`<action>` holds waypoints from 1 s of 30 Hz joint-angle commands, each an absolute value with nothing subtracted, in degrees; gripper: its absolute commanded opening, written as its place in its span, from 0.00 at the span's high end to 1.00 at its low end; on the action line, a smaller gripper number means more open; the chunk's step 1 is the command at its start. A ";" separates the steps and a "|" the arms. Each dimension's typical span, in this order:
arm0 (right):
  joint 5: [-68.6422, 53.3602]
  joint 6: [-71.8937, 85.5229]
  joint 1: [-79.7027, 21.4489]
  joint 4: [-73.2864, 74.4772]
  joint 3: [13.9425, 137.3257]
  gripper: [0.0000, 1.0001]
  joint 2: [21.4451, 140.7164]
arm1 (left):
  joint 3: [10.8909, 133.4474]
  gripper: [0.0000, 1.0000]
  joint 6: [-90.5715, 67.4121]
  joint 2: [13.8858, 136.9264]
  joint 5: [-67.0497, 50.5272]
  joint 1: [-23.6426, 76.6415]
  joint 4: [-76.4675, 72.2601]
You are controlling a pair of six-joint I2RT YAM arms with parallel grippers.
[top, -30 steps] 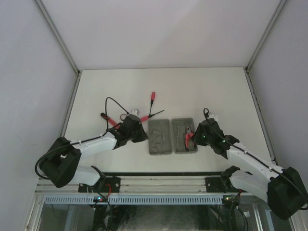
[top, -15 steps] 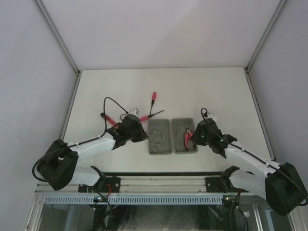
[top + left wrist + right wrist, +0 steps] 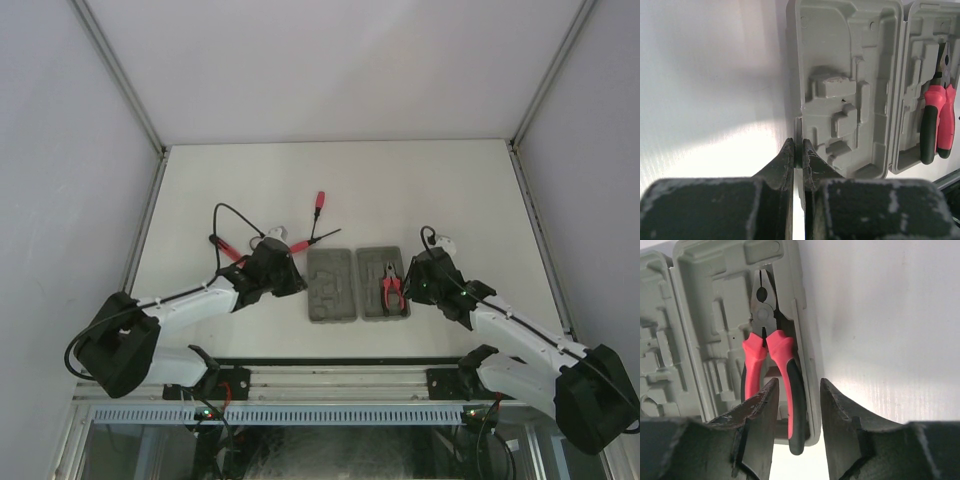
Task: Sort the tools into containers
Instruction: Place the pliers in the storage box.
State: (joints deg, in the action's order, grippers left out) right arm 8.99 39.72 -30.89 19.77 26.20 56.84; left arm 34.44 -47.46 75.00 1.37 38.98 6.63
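Observation:
Two grey trays lie side by side. The left tray (image 3: pixel 331 283) (image 3: pixel 840 50) is empty. The right tray (image 3: pixel 374 262) (image 3: pixel 916 55) (image 3: pixel 715 300) holds the red-and-black pliers (image 3: pixel 392 291) (image 3: pixel 771 355) (image 3: pixel 935 120). My left gripper (image 3: pixel 297 283) (image 3: pixel 798 151) is shut on the left tray's left rim. My right gripper (image 3: pixel 409 290) (image 3: pixel 796 390) is open, its jaws either side of the pliers' right handle and the tray's right rim, not touching. Three red-handled tools lie on the table behind the left arm. The ring is not discernible.
A black cable (image 3: pixel 228 212) loops up over the left arm. Grey walls close in the white table (image 3: pixel 440 190) at the back and both sides. The metal rail (image 3: pixel 330 375) with the arm bases runs along the near edge.
My right gripper has opened and let go of the pliers, which now lie in the right tray. It has drawn back slightly. The left gripper stays on the tray rim.

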 commanded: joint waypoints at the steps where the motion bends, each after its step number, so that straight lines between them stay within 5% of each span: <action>1: 10.84 39.45 -31.05 20.39 27.85 0.59 55.63 | 33.71 1.00 -48.23 73.43 2.67 38.67 6.47; 12: 13.97 38.40 -31.11 26.34 32.00 0.31 49.74 | 34.30 1.00 -49.22 72.82 3.77 38.67 7.42; 30: 20.34 36.19 -39.39 31.13 40.64 0.43 57.90 | 34.85 1.00 -48.90 72.25 4.26 38.67 8.54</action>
